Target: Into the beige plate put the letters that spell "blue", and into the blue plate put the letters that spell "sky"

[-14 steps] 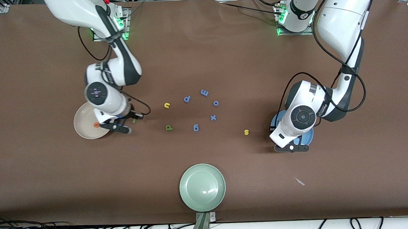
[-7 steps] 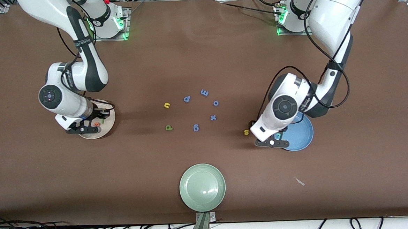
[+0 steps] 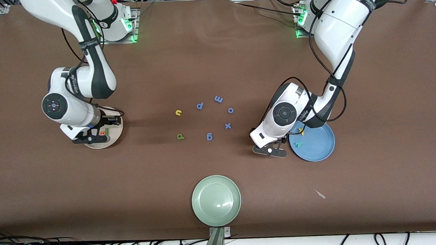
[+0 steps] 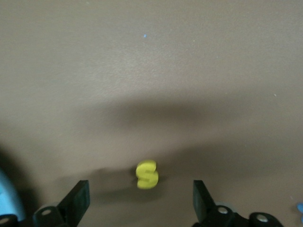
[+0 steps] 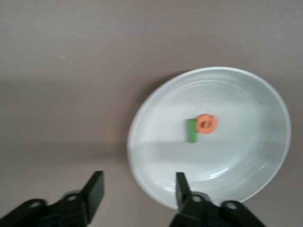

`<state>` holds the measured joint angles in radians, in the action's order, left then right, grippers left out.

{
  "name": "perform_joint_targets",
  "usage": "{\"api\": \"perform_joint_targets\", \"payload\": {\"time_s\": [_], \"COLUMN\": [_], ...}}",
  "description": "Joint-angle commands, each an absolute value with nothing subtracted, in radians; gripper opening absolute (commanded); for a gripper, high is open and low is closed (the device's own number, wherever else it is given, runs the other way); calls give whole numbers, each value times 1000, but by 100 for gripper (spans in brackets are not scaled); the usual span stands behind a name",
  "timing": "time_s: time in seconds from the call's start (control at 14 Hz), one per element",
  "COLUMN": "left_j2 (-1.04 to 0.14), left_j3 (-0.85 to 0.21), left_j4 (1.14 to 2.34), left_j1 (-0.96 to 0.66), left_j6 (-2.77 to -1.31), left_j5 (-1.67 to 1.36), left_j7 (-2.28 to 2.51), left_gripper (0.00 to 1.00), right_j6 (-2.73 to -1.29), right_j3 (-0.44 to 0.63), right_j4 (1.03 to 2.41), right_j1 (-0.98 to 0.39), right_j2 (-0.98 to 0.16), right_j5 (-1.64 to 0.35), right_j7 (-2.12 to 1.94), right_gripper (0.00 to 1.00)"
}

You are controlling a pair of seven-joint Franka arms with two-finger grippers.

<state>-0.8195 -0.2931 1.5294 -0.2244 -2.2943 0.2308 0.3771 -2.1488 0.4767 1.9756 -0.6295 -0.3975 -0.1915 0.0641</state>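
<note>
Since a second ago both arms have swung: the right pincer point(image 3: 90, 137) has carried the thin green l point(image 5: 191, 130) across to the beige plate point(image 3: 116, 137) and let it go, and the left pincer point(image 3: 269, 149) has slid off the blue plate point(image 3: 318, 147) toward the loose letters. Starting at the right arm's end, the right pincer hangs over the beige plate's edge with its jaws apart and empty; the l lies in the plate touching the orange e point(image 5: 207, 124). Out on the bare surface point(image 3: 214, 55) the yellow u point(image 3: 178, 112) and the olive-green b point(image 3: 180, 136) wait among the blue letters point(image 3: 218, 99). Next comes the left pincer, jaws spread wide, poised over the yellow s point(image 4: 147, 174), which sits between the fingertips on the surface just beside the blue plate. That plate already holds the yellow k point(image 3: 301, 131) and the teal-green y point(image 3: 298, 144). My worry is the s: it is tiny, so a slightly off-centre closing could flick it away or pinch only a corner.
</note>
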Motion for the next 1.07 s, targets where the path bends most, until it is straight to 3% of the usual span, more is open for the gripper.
{"api": "perform_joint_targets", "payload": {"time_s": [0.0,0.29,0.43,0.5,0.57,0.79,1.0], "left_j2": [-825,-833,-831,-822,-810,-741,-678], "left_j3": [-291,-291,-291,-293,-291,-282,-284], "left_j4": [1529,1531,1531,1531,1529,1529,1529], "left_j1": [-227,-227,-227,-219,-215,-204,-125], "left_j6": [-2315,-2315,-2309,-2300,-2283,-2171,-2063], "left_j5": [236,236,236,236,236,236,238], "left_j7": [354,357,362,370,374,364,252], "left_gripper": [73,35,10,5,0,0,0], "right_j6": [-2117,-2158,-2200,-2232,-2270,-2365,-2372], "right_j3": [480,480,480,480,479,479,465], "right_j4": [1939,1925,1928,1930,1930,1930,1936], "right_j1": [-733,-862,-908,-942,-966,-1040,-1045], "right_j2": [-399,-426,-455,-474,-497,-566,-577], "right_j5": [-206,-322,-353,-354,-354,-354,-362], "right_j7": [242,426,468,513,567,667,678], "right_gripper": [100,100,100,100,100,100,100]}}
